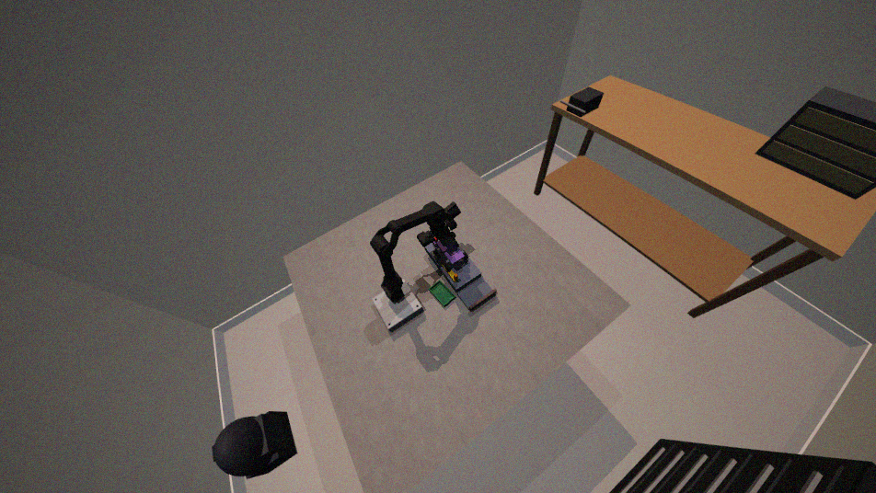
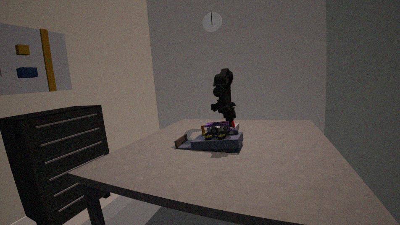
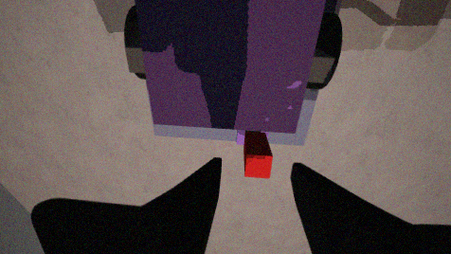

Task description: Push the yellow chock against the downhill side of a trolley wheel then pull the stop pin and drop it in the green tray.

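Observation:
The trolley (image 1: 455,256) (image 2: 217,123) (image 3: 279,71), with a purple top, stands on the grey ramp (image 1: 475,298) (image 2: 218,144) (image 3: 189,133). The stop pin's red head (image 2: 232,124) (image 3: 258,167) sticks up at the trolley's uphill end. My gripper (image 3: 256,168) is partly open and empty. Its fingertips are on either side of the red head in the wrist view, with a gap on each side. The yellow chock (image 1: 453,276) (image 2: 203,130) stands upright on the ramp, just downhill of the trolley; whether it touches a wheel cannot be told. The green tray (image 1: 442,293) looks empty.
The tray lies between the ramp and the arm's white base plate (image 1: 398,311). A brown end board (image 2: 180,141) stands at the ramp's low end. The trolley's black wheels show on both sides in the wrist view. A wooden bench (image 1: 686,137) stands well beyond the table.

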You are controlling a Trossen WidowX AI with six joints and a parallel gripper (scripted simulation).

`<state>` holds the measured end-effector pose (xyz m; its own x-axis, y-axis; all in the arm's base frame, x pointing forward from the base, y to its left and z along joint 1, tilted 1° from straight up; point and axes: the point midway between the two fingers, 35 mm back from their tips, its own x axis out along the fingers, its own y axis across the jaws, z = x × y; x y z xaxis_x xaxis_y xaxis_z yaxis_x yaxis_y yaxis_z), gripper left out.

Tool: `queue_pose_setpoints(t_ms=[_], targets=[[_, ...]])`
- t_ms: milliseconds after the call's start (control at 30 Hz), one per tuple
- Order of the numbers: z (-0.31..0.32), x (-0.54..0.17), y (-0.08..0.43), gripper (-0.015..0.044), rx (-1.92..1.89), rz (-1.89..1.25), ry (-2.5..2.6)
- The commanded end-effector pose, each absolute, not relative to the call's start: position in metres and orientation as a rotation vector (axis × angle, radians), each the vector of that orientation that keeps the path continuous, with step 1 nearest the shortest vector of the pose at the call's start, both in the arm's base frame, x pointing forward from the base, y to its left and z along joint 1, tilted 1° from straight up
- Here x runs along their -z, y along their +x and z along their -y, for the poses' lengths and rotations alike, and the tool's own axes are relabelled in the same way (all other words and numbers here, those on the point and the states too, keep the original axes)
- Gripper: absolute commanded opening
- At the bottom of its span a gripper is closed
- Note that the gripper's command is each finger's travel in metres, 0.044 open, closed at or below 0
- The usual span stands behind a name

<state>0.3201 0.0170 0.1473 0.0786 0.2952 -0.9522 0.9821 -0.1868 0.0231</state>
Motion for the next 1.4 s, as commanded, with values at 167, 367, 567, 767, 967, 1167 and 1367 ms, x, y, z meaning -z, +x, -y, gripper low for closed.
queue_pose_setpoints(t_ms=[167, 367, 567, 767, 967, 1167, 1367], targets=[[-0.021, -0.136, 0.321, 0.0190, 1.147, -1.305, 1.601], [-0.024, -0.127, 0.322, 0.0190, 1.147, -1.305, 1.601], [-0.026, -0.118, 0.323, 0.0190, 1.146, -1.305, 1.601], [-0.029, -0.110, 0.322, 0.0190, 1.146, -1.305, 1.601], [-0.029, -0.111, 0.323, 0.0138, 1.141, -1.301, 1.599], [-0.029, -0.111, 0.323, 0.0039, 1.141, -1.301, 1.599], [-0.029, -0.111, 0.323, 0.0000, 1.141, -1.302, 1.599]])
